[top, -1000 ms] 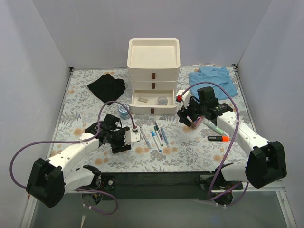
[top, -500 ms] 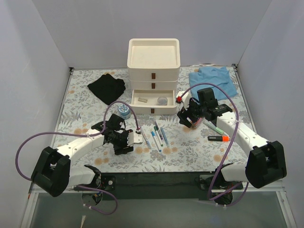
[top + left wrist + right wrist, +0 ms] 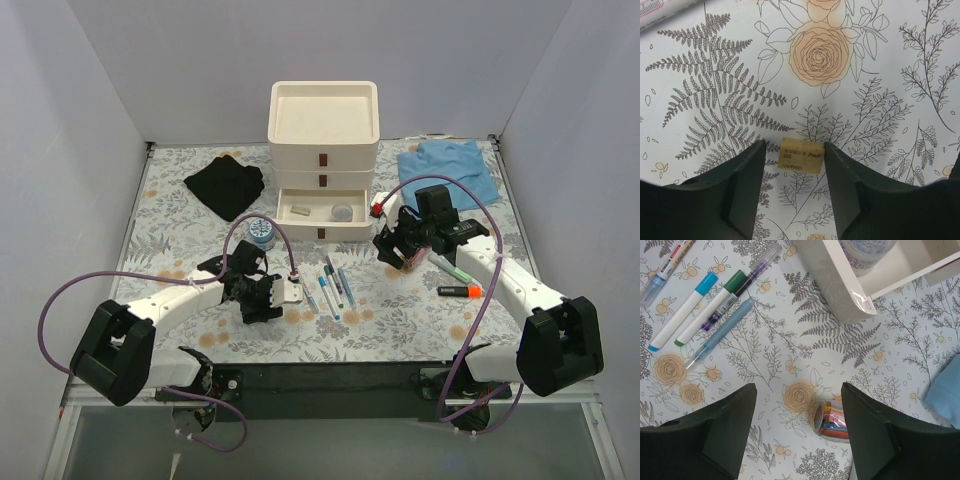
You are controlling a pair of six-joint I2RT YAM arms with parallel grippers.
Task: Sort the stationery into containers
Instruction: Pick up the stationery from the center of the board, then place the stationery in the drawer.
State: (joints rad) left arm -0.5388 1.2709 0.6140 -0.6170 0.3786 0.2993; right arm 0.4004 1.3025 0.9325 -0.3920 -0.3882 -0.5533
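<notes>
The cream organiser [image 3: 323,125] stands at the back, its bottom drawer [image 3: 320,212] pulled open with small items inside. Several pens [image 3: 330,285] lie in front of it, and they also show in the right wrist view [image 3: 705,302]. A blue round tub [image 3: 261,232] sits left of the drawer. My left gripper [image 3: 268,297] is open low over the table, with a small tan block [image 3: 801,155] between its fingertips [image 3: 760,150]. My right gripper [image 3: 397,248] is open above a clear tube [image 3: 832,420] of coloured contents lying on its side.
A green marker [image 3: 450,268] and a black marker with an orange end [image 3: 460,291] lie by the right arm. A black cloth [image 3: 225,183] is at the back left and a blue cloth [image 3: 450,168] at the back right. The drawer's corner [image 3: 850,295] is near the right jaws.
My left gripper has lowered a little and now straddles the tan block. The right arm has barely moved.
</notes>
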